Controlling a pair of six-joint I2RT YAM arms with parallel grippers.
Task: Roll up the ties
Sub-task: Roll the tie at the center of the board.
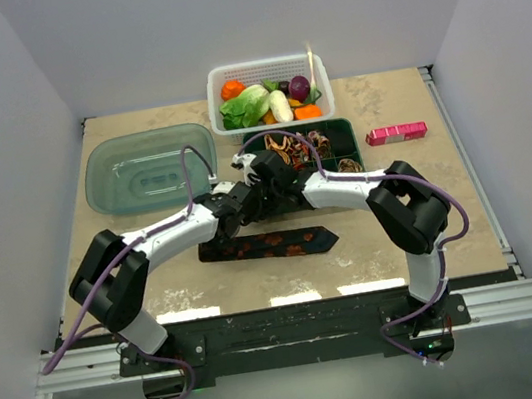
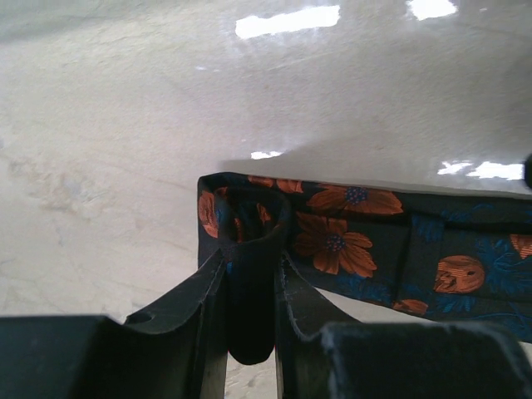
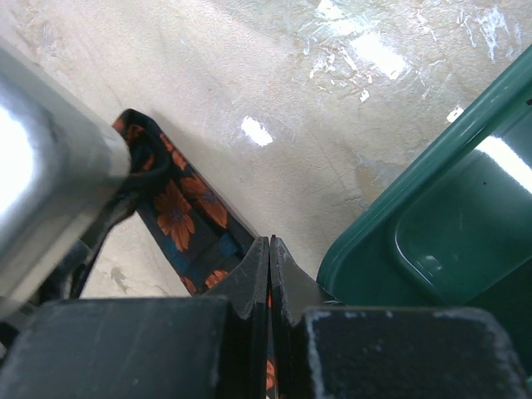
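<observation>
"How many hands?"

"Two. The left hand is opening at the curled 9 o'clock end of the one black tie on the surface. The right hand is shut and empty above it."

"More?"

"Small rolled ties in the green tray, at 1 o'clock. Too jumbled to count."

Plain pale-grey walls on three sides. Beige mottled table, glossy top, bright overhead reflections near front edge. Aluminium rail along near side.
</observation>
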